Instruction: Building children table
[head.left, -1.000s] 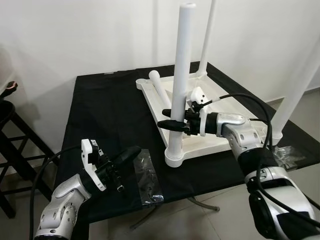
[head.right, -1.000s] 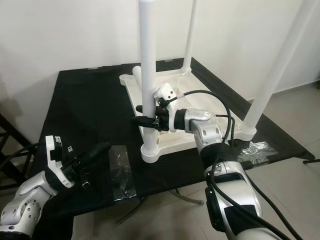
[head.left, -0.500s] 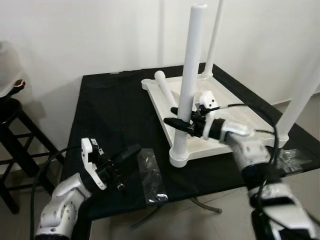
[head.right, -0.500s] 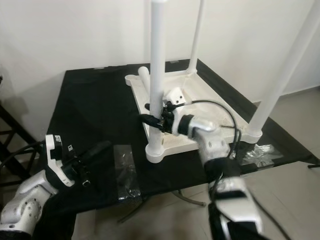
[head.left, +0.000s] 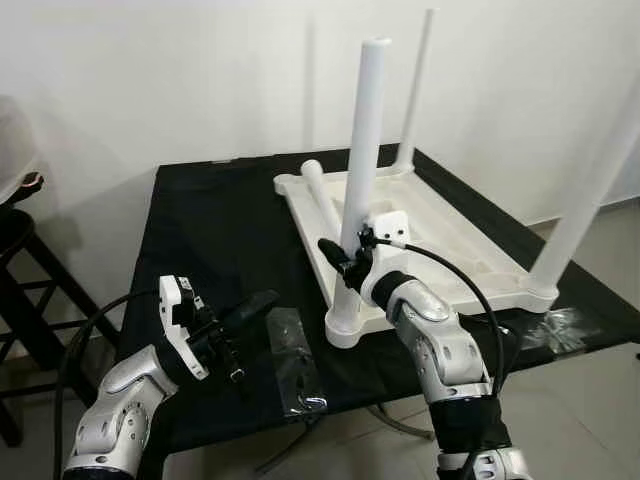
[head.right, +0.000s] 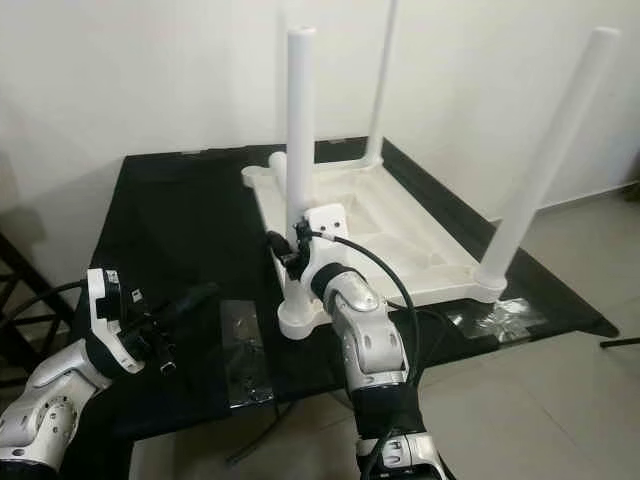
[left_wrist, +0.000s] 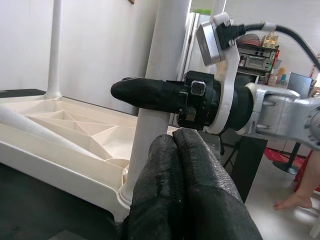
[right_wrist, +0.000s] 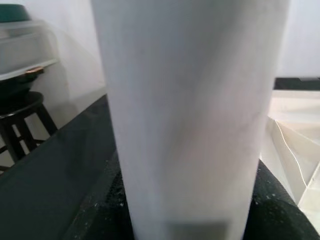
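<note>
Right pincer (head.left: 335, 255) clamping table leg (head.left: 362, 150), bare foot (left_wrist: 292, 201) beyond

White table legs (head.left: 362, 150), black tablecloth (head.left: 215, 240), black hand fingers (left_wrist: 180, 195)

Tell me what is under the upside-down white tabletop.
The white tabletop lies on the black table; a clear plastic bag sticks out by its near right corner. Anything else beneath is covered.

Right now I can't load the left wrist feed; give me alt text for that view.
The right gripper is clamped around the near white table leg, which stands upright in a corner of the upturned white tabletop. The left gripper, fingers together, points at that leg's base from close by. A second leg stands behind.
</note>
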